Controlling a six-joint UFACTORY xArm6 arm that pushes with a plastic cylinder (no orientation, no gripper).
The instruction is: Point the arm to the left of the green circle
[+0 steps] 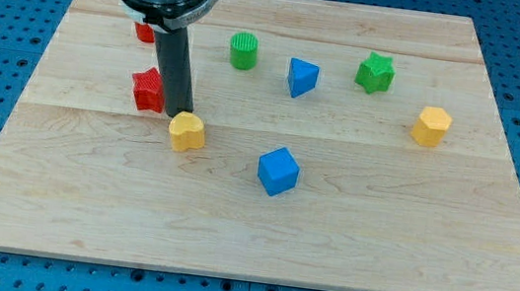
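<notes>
The green circle (244, 51) is a ribbed green cylinder standing near the top of the wooden board (249, 234), a little left of centre. My tip (180, 113) comes down from the arm housing at the view's top left. It touches the board just behind a yellow heart-shaped block (186, 132) and just right of a red star block (149, 89). The tip is left of and below the green circle, about a block and a half away.
A red block (144, 32) is partly hidden behind the arm. A blue triangle block (301, 77), a green star (375, 73), a yellow hexagon (431, 126) and a blue cube (278, 171) lie to the right.
</notes>
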